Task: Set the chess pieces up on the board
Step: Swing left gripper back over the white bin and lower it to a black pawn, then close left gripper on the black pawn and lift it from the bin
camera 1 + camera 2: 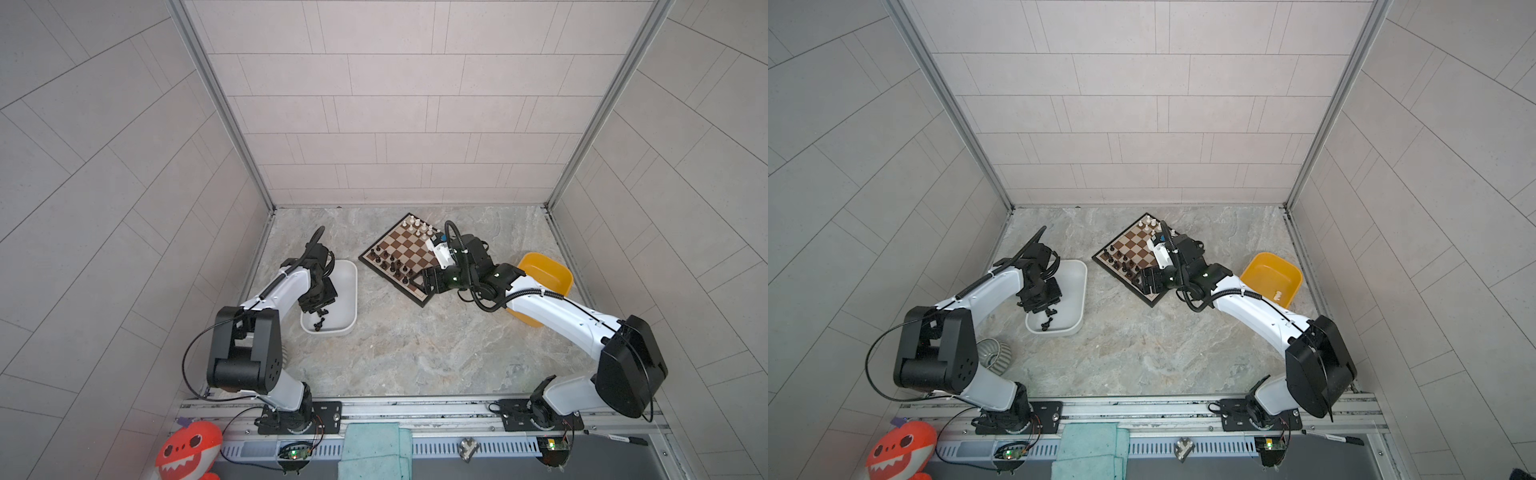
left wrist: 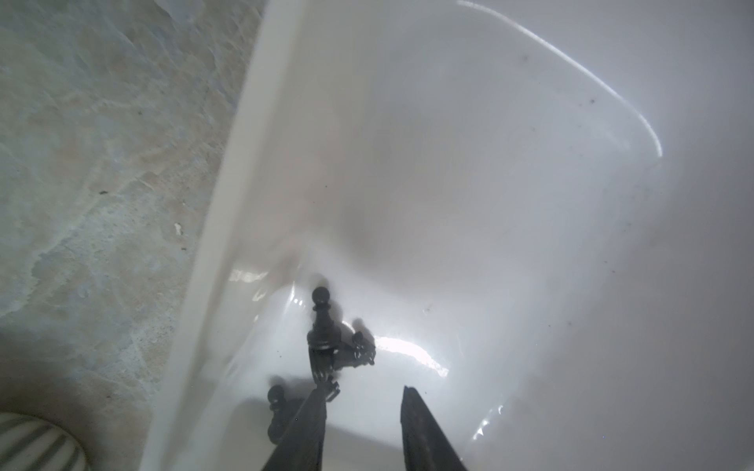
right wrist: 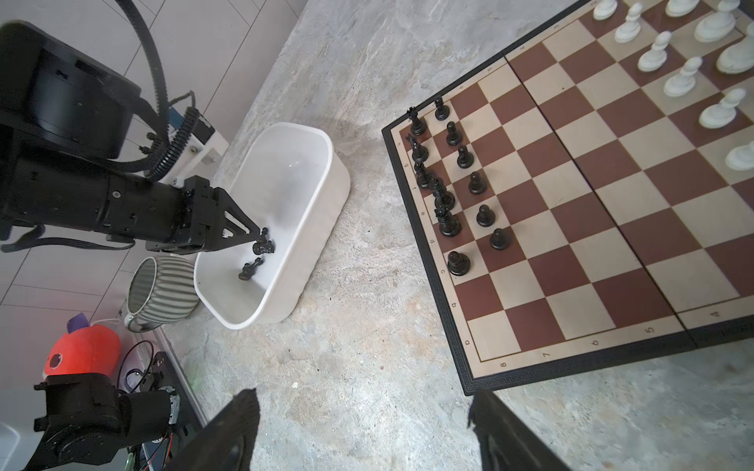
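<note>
Looked onto pale tiled walls (image 1: 395,104) filling the upper frame, met a grey marbled floor (image 1: 415,353) at lower centre.

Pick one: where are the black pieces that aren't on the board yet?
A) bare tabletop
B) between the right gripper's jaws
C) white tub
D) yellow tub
C: the loose black pieces lie on the floor of the white tub, right at the tips of the left gripper, which reaches into it.
</note>
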